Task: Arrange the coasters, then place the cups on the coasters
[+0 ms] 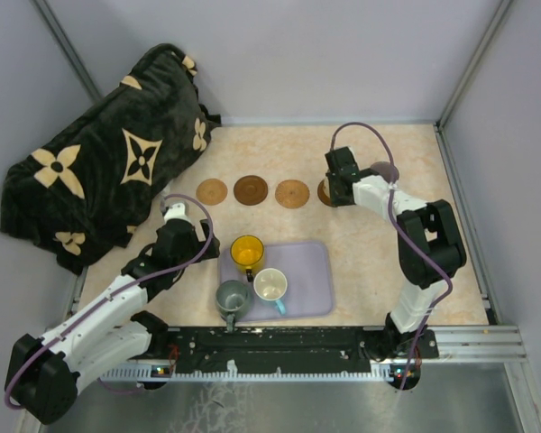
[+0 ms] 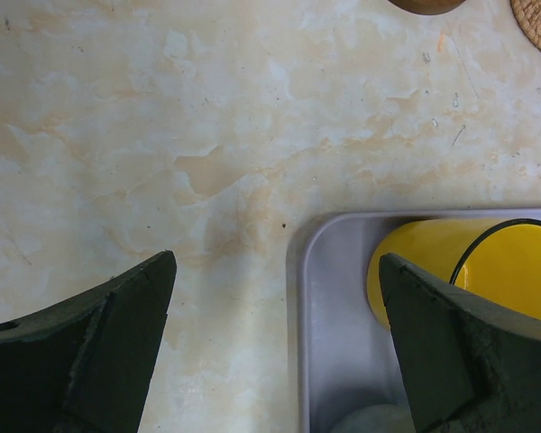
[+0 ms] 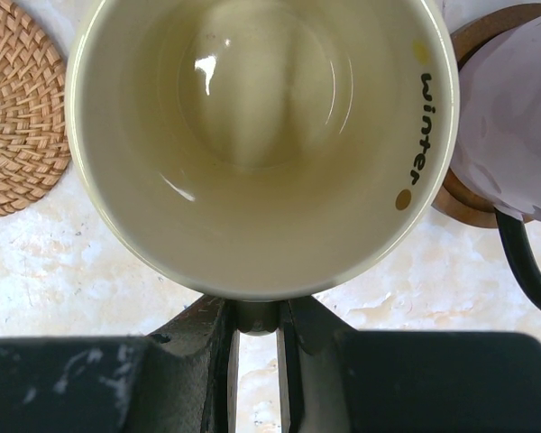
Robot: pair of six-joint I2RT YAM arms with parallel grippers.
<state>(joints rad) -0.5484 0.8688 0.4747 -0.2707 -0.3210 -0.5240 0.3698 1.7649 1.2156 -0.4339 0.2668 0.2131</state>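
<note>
My right gripper is shut on the handle of the cream cup, which fills the right wrist view and is hidden under the gripper in the top view. To its right the purple-grey cup stands on a dark coaster. Three coasters lie in a row; a fourth peeks out beside the right gripper. My left gripper hangs open over the tray's corner, left of the yellow cup.
The lavender tray holds the yellow cup, the white cup with a blue handle and the grey-green cup. A dark patterned cushion lies at the back left. Grey walls close in the table.
</note>
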